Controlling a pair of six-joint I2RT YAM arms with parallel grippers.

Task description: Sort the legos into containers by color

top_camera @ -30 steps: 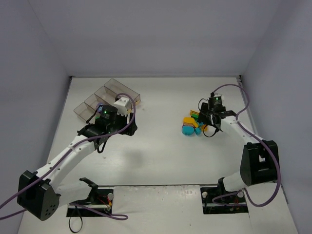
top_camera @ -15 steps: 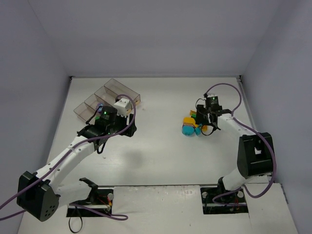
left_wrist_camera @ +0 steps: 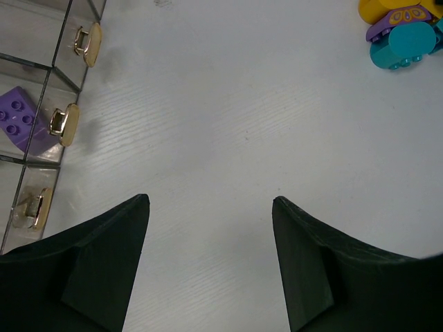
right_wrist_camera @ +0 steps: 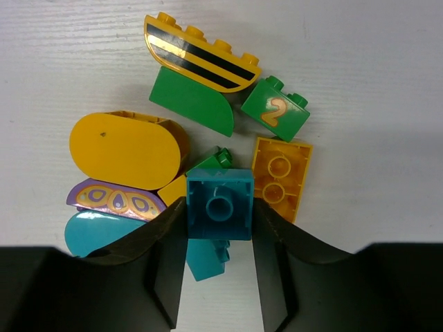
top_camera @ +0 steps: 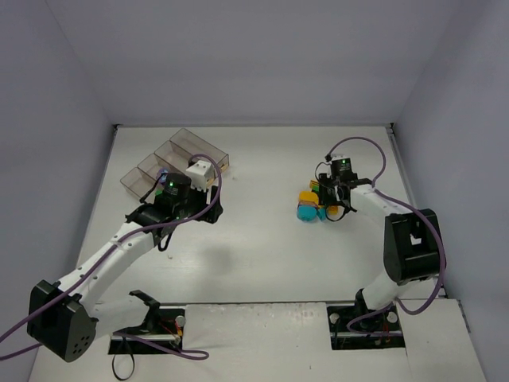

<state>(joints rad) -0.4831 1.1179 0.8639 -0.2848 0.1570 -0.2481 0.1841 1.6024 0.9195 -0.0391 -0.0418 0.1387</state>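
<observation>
1. Right wrist view shows the right jaws closed in on a square blue brick (right_wrist_camera: 220, 204). One black finger (right_wrist_camera: 163, 266) presses on each side of it.
2. This blue brick sits in the pile of bricks (top_camera: 315, 205). The pile lies on the right part of the white surface (top_camera: 262, 255).
3. An orange brick (right_wrist_camera: 280, 176) lies just beside the blue brick on one side. A yellow oval brick (right_wrist_camera: 128, 149) lies on the other side.
4. At the top of that view is a curved yellow brick with black stripes (right_wrist_camera: 201, 50). It touches a curved green brick (right_wrist_camera: 190, 107). A small green brick with a 2 (right_wrist_camera: 275, 116) is next to them.
5. A purple piece with a pattern (right_wrist_camera: 114, 200) and a light blue round piece (right_wrist_camera: 93, 235) lie by the yellow oval brick.
6. The left jaws are wide open and hold nothing. They hang over a bare part of the surface.
7. The clear bins (top_camera: 179, 155) stand at the far left of the surface, well apart from the pile.
8. A purple brick (left_wrist_camera: 21, 124) lies inside one bin. In the left wrist view it is in the middle of the three bins that show.
</observation>
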